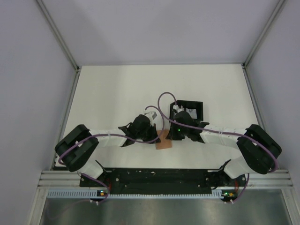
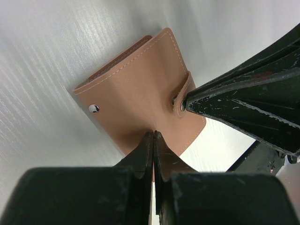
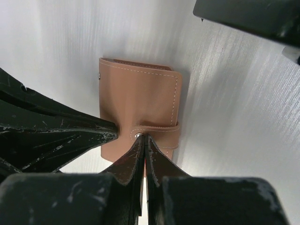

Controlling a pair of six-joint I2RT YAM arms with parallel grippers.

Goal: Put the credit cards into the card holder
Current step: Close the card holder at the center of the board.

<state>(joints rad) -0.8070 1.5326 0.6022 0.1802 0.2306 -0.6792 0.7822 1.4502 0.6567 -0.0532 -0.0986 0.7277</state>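
So, count first: 1 card holder (image 1: 163, 142), 1 black tray (image 1: 199, 106), 2 arms and 2 claws. No more than 1 holder shows in any view.

The table (image 1: 117, 89) is white and plain, w/ fine lines on it up close. Pale grey walls (image 1: 154, 28) stand on 3 sides, w/ thin metal strips in the corners. A metal rail (image 1: 159, 192) runs along the near edge, where the arms are bolted on. A purple cable (image 1: 161, 98) loops over the arms.

The holder is tan-brown like leather, w/ pale stitches along its edges. It is folded shut. A small strap (image 3: 161, 131) wraps over one edge onto the front. A silver stud (image 2: 93, 108) sits on the front near another edge.

The holder lies on the table, about the middle, nearer the arms than the far wall. It is right by the near-left corner of the tray, between the 2 claws.

The left claw (image 2: 153, 137) has its fingers pressed together. The tips touch the front of the holder. Can't tell if a bit of it is pinched between them.

The right claw (image 3: 143, 139) has its fingers pressed together too. The tips touch the strap end, right at its snap. Can't tell if it grips the strap or just pokes it
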